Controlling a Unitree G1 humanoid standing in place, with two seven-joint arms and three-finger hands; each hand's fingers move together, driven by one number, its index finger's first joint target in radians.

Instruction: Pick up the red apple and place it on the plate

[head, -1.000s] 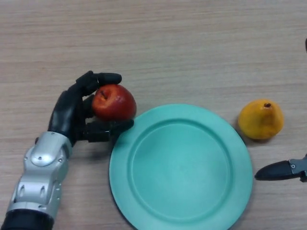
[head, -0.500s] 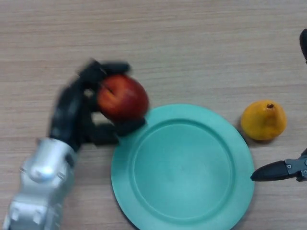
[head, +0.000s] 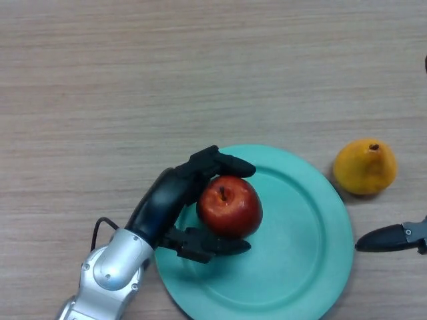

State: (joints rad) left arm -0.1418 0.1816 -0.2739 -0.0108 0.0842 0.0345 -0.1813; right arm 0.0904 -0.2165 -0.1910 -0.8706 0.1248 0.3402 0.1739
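The black left hand (head: pixel 175 200) curls its fingers and thumb around the shiny red apple (head: pixel 229 206), gripping it over the left half of the round teal plate (head: pixel 300 253). A yellow pear (head: pixel 364 167) sits on the pale wooden table (head: pixel 200 73) just right of the plate. Only a dark fingertip of the right hand (head: pixel 387 237) shows at the right edge; I cannot tell its pose.

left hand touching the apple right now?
Touching. Head view: the left hand has its fingers and thumb curled round the red apple, above the plate.
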